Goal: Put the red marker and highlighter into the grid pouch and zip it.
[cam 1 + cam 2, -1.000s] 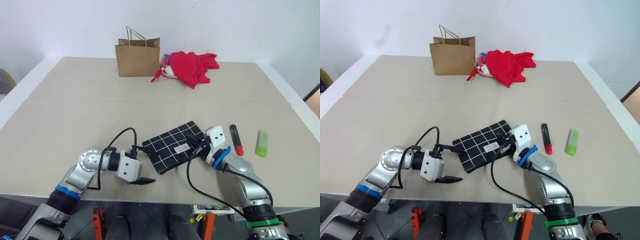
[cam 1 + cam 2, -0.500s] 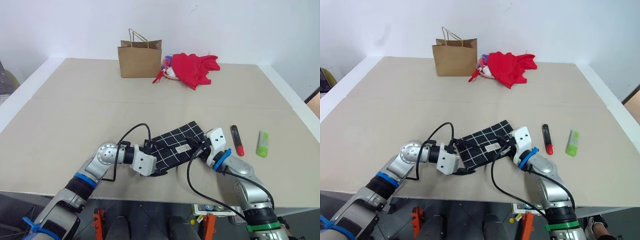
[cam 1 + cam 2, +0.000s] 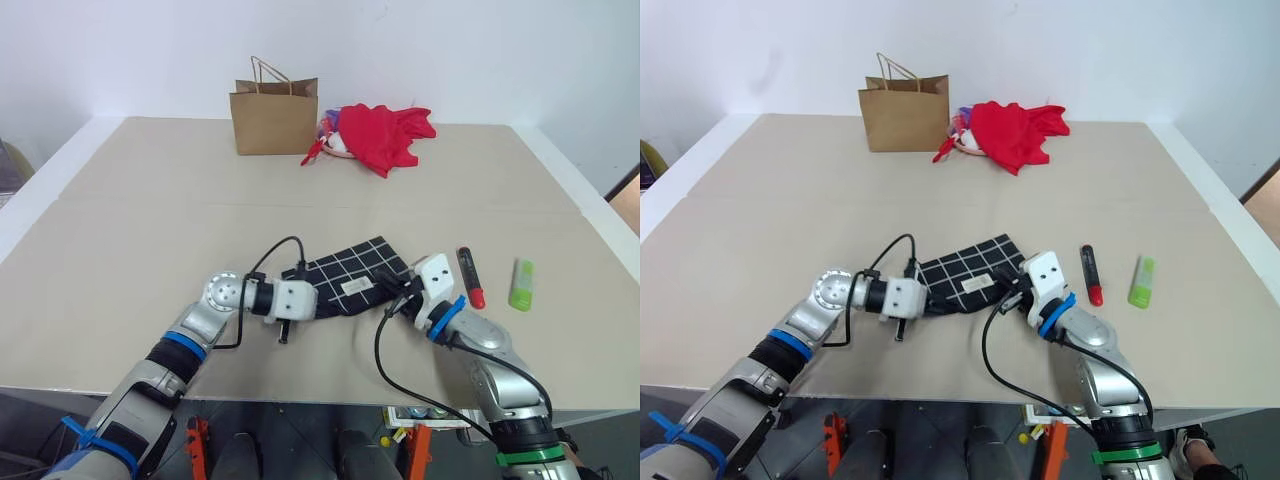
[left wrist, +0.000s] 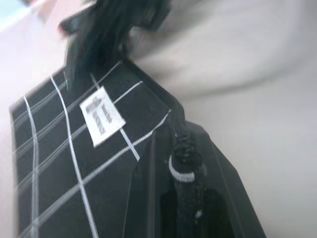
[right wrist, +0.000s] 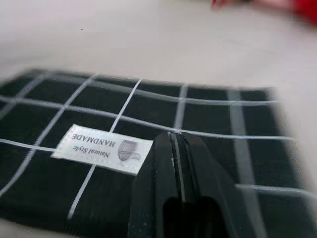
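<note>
On the beige table, the left gripper is clamped on the grid pouch's left edge; the right gripper, fingers together, meets its right edge; right of it lie the red marker and highlighter; far back, a brown paper bag, red cloth, white wall.

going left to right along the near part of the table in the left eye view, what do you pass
left gripper → black fabric grid pouch with white lines → right gripper → slim black marker with a red cap end → chunky lime-green highlighter
</note>
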You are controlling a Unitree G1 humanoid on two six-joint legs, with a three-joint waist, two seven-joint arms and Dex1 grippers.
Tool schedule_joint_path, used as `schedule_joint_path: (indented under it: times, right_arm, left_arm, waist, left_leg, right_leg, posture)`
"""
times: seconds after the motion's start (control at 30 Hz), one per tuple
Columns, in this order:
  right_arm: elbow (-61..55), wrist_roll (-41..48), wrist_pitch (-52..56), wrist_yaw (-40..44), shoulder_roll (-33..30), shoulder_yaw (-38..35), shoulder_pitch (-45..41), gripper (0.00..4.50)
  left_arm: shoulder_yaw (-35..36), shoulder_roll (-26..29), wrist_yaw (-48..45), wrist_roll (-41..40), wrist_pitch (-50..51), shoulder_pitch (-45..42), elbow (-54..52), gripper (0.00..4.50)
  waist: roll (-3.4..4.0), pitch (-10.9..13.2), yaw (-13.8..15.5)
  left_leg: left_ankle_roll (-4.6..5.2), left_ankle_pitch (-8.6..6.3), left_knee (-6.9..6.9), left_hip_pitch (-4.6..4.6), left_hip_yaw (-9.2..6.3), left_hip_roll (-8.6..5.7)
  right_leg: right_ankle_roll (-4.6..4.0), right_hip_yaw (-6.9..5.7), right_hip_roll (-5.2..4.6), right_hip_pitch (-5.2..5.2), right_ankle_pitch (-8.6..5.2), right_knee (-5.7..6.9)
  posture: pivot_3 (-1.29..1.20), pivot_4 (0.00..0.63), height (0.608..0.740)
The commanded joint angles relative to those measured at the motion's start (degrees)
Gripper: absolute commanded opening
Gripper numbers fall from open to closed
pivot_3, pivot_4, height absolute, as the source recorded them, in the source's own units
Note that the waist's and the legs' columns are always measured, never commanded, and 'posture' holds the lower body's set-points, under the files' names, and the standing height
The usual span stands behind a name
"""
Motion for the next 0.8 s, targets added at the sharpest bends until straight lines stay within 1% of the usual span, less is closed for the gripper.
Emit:
schedule_joint_path:
  times: [0.03,0.07,0.13,0.17,0.2,0.23,0.33,0.57,0.67,0.8]
  right_arm:
    - [-8.7,6.3,-1.5,1.9,-2.5,-7.3,0.3,1.53]
    - [-9.9,7.3,-1.5,3.3,-3.8,-8.5,1.4,1.99]
    - [-12.1,9.6,-2.3,6.9,-6.2,-10.9,5.4,2.9]
    - [-12.9,10.3,-2.9,8.8,-7.4,-11.6,7.7,3.63]
    - [-13.4,10.3,-3.6,10.4,-8.4,-11.8,9.8,3.84]
    - [-13.7,9.8,-4.6,11.8,-9.2,-11.7,12.1,4.47]
    - [-13.4,8.9,-8.2,14.3,-9.5,-11.6,16.7,4.47]
    - [-9.4,6.4,-13.2,14.6,-8.2,-10.7,19.9,4.47]
    - [-7.5,6.4,-14.4,14.6,-7.9,-11.1,20.3,4.47]
    - [-6.0,7.4,-14.5,14.3,-7.3,-10.6,18.5,4.47]
  left_arm:
    - [5.1,2.1,-7.0,-9.5,8.9,-1.7,-4.6,0.0]
    - [5.7,2.7,-8.4,-10.4,10.4,-2.0,-5.3,0.0]
    - [6.9,4.1,-11.3,-12.3,13.7,-2.5,-6.7,0.0]
    - [7.6,4.6,-12.4,-13.3,15.2,-2.9,-7.3,0.0]
    - [8.1,5.0,-13.3,-14.2,16.6,-3.2,-7.9,0.0]
    - [8.4,5.4,-14.2,-14.6,17.5,-3.6,-8.4,0.0]
    - [9.4,5.8,-15.4,-15.2,19.7,-4.2,-10.2,0.0]
    - [9.9,5.4,-15.5,-14.8,20.6,-3.9,-12.5,0.0]
    - [9.9,5.6,-15.8,-14.5,20.4,-3.3,-13.1,0.0]
    - [10.1,5.6,-15.7,-14.2,20.6,-2.5,-14.1,0.0]
  waist:
    - [0.01,0.0,0.0]
    - [0.01,0.0,0.1]
    - [-0.01,0.0,0.3]
    - [-0.02,0.0,0.4]
    - [-0.01,0.0,0.6]
    - [0.05,0.0,0.6]
    - [0.07,0.0,0.5]
    - [0.08,0.1,0.3]
    - [0.06,0.1,0.4]
    - [0.06,0.1,0.3]
  left_leg:
    - [0.0,0.0,-0.01,-0.11,-0.02,0.0]
    - [-0.01,0.0,-0.07,-0.21,-0.06,-0.01]
    - [0.0,-0.07,-0.26,-0.22,-0.12,-0.04]
    - [0.02,-0.1,-0.32,-0.22,-0.19,-0.05]
    - [0.03,-0.14,-0.33,-0.21,-0.25,-0.06]
    - [0.1,-0.24,-0.44,-0.23,-0.54,-0.12]
    - [0.16,-0.28,-0.44,-0.23,-0.55,-0.13]
    - [0.03,-0.19,-0.37,-0.07,-0.66,-0.12]
    - [-0.03,-0.12,-0.26,-0.01,-0.7,-0.12]
    - [-0.04,-0.12,-0.16,-0.01,-0.7,-0.15]
  right_leg:
    - [0.08,0.0,0.0,-0.07,-0.02,0.01]
    - [0.31,-0.01,0.02,-0.12,-0.01,0.01]
    - [0.4,-0.05,0.01,-0.12,-0.16,0.0]
    - [0.37,-0.11,0.01,-0.09,-0.26,0.0]
    - [0.35,-0.17,0.02,-0.09,-0.32,0.0]
    - [0.27,-0.42,0.02,-0.04,-0.59,0.02]
    - [0.22,-0.43,0.03,-0.04,-0.63,0.04]
    - [0.18,-0.57,0.03,0.15,-0.53,0.06]
    - [-0.03,-0.57,0.03,0.34,-0.61,0.05]
    - [-0.02,-0.56,0.0,0.38,-0.6,0.05]
  posture:
    - [0.0,0.15,0.74]
    - [0.0,0.15,0.74]
    - [0.0,0.15,0.74]
    - [0.0,0.15,0.74]
    - [0.0,0.15,0.74]
    - [0.0,0.15,0.74]
    - [0.0,0.15,0.74]
    - [0.0,0.15,0.74]
    - [0.0,0.15,0.74]
    - [0.0,0.15,0.74]
